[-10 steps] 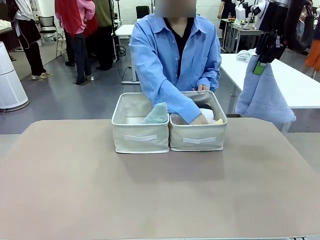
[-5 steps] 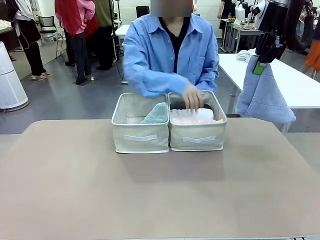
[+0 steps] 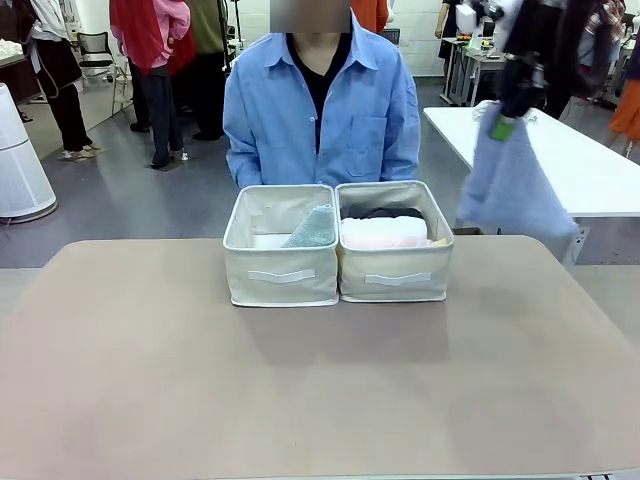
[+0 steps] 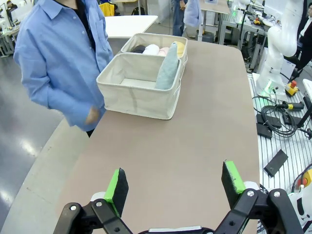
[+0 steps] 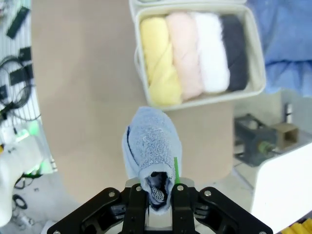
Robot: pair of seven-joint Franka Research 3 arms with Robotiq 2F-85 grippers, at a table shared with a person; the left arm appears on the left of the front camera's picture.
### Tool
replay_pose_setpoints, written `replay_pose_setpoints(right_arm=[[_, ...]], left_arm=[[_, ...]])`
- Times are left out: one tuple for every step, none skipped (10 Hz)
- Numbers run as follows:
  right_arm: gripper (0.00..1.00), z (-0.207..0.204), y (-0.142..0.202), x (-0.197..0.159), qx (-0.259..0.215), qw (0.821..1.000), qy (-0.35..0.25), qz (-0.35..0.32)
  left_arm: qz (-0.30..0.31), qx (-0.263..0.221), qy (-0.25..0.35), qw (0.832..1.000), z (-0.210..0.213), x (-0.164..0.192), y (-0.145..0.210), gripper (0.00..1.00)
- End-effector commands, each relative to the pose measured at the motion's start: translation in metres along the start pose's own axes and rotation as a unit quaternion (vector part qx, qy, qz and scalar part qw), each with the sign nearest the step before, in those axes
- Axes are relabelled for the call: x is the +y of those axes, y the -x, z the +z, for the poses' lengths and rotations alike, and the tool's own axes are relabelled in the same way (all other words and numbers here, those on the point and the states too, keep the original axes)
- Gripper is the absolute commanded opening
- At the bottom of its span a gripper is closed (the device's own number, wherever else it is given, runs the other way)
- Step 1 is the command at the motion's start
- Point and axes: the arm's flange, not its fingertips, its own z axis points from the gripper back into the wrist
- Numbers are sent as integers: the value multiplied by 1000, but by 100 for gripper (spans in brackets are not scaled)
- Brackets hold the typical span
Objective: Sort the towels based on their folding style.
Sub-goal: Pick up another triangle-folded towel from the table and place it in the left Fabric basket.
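Observation:
My right gripper (image 3: 506, 120) hangs high at the right, beyond the table's far edge, shut on the lavender-blue towel (image 3: 510, 185), which dangles below it. In the right wrist view the same towel (image 5: 151, 146) is pinched between the shut fingers of this gripper (image 5: 160, 192). The right bin (image 3: 395, 280) holds the dark grey (image 5: 235, 51), white (image 5: 210, 51), pink (image 5: 183, 53) and yellow (image 5: 158, 61) rolls side by side. A pale green cone towel (image 3: 313, 228) leans in the left bin (image 3: 280, 275). My left gripper (image 4: 174, 183) is open over bare table, well short of the bins.
A person in a blue shirt (image 3: 320, 110) stands right behind the bins, hands down off the table. The brown tabletop (image 3: 300, 380) in front of the bins is bare. A white table (image 3: 590, 165) stands at the far right, and cables and boxes (image 4: 275, 122) lie off the table's side.
The person pulled the hand out of the right bin and straightened up. My right gripper shifted slightly left and up with the lavender-blue towel.

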Motion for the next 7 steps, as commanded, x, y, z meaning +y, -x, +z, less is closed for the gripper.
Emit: replay_pose_setpoints(right_arm=[[16,16,-80,-30,-32,998,51,-16],[16,16,-117,-39,-39,997,59,-11],[16,13,-149,-47,-31,997,66,-7],[16,7,-182,-53,-13,998,68,3],[16,5,-206,-59,-7,998,68,12],[16,2,-222,-62,-6,998,63,22],[16,1,-232,-62,-9,998,62,29]], left_arm=[[-2,-7,-1,1000,2,-2,-2,100],[-2,-7,-1,1000,2,-2,-2,100],[-2,-7,-1,1000,2,-2,-2,100],[-2,-7,-1,1000,2,-2,-2,100],[-2,-7,-1,1000,2,-2,-2,100],[-2,-7,-1,1000,2,-2,-2,100],[-2,-7,-1,1000,2,-2,-2,100]])
